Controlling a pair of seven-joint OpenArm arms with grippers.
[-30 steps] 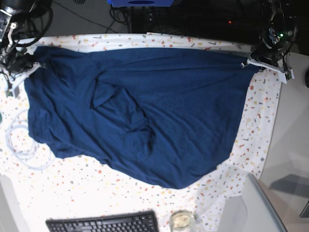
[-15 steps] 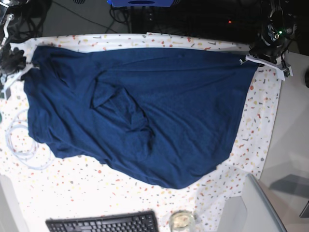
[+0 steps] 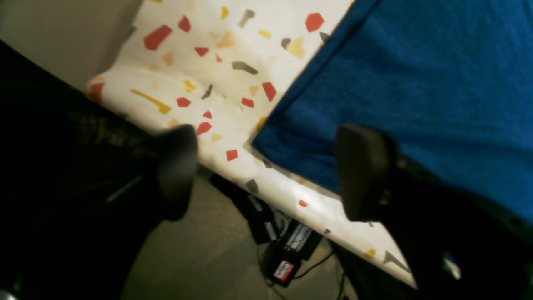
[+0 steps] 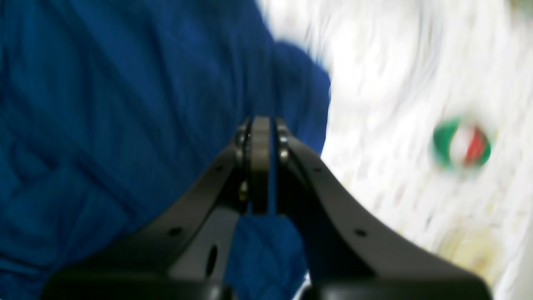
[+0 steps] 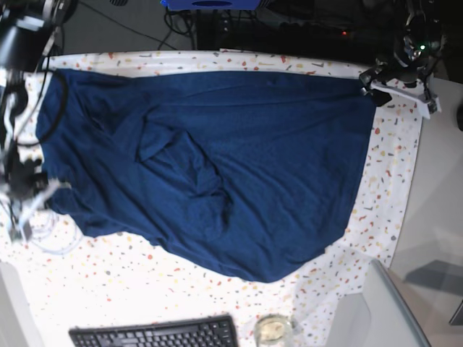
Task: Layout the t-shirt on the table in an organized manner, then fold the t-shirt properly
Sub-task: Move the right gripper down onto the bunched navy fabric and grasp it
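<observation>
Robot lab; keyboard (image 5: 154, 335), cables (image 5: 32, 210), electronics (image 3: 285, 250)

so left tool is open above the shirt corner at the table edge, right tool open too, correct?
Not quite. The right tool is shut above the t-shirt; the right wrist view shows no blue fabric pinched between its closed fingers. The left tool is indeed open over the shirt's corner at the table edge.

Right wrist view motion-blurred; round green-white-red object (image 4: 461, 143) unidentifiable; keyboard (image 5: 155, 335) cut by frame edge.
</observation>
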